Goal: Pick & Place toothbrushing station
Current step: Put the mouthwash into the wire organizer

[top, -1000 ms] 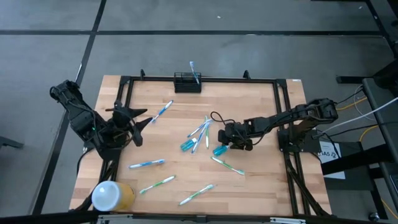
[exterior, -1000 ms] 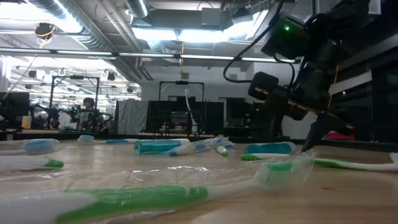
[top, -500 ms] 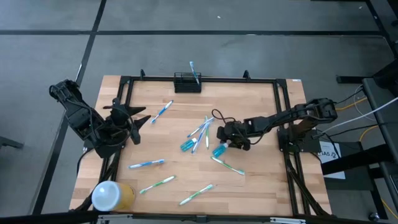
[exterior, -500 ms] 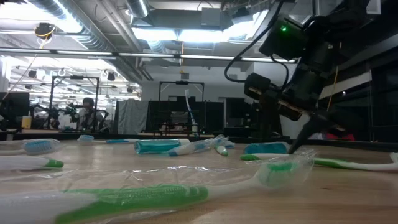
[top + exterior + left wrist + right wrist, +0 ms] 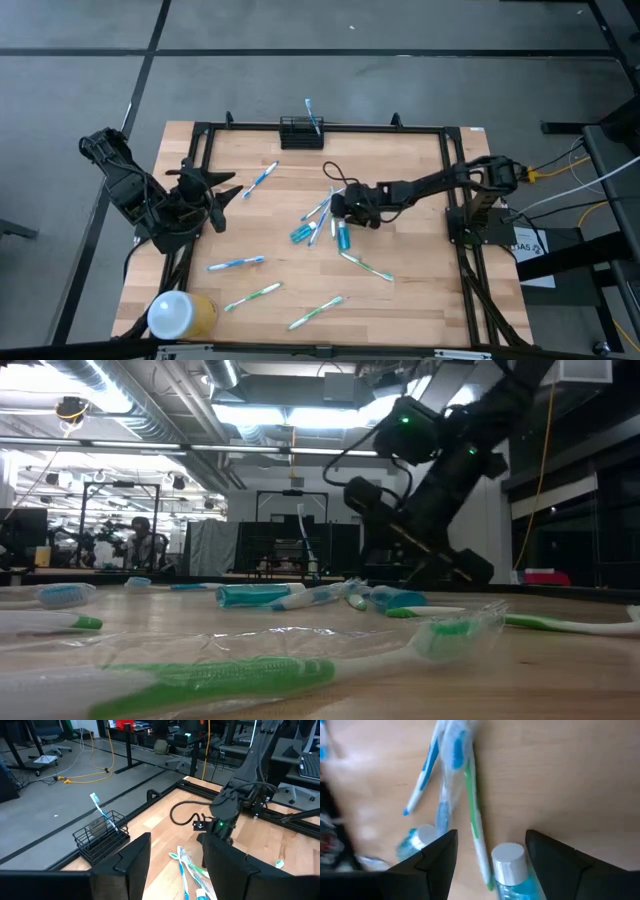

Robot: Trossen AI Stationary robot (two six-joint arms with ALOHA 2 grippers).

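- High view: the toothbrushing station [image 5: 301, 132], a small black slotted rack, stands at the far edge of the wooden table [image 5: 420, 290] with one blue toothbrush [image 5: 312, 113] upright in it. The other brushes lie loose across the table, among them a cluster [image 5: 318, 217] at mid-table. Judged from this, the task is at an early stage. The right gripper [image 5: 340, 207] is low over the cluster, beside a white-capped blue tube [image 5: 343, 237]. The left gripper [image 5: 222, 192] waits near the left edge. A white-and-yellow cylinder [image 5: 180, 315] stands at the near-left corner.
- Low view: the right arm [image 5: 425, 490] leans down towards the pile; a green toothbrush [image 5: 250, 675] lies nearest the camera.
- Left wrist view: the left fingers [image 5: 134, 857] stand apart with nothing between them; the rack [image 5: 101, 838] with its single brush is ahead.
- Right wrist view: the right fingers [image 5: 437, 852] are spread wide and empty, straddling a green-handled brush [image 5: 474, 822] and the tube's white cap [image 5: 508, 856]. No pick is made yet.
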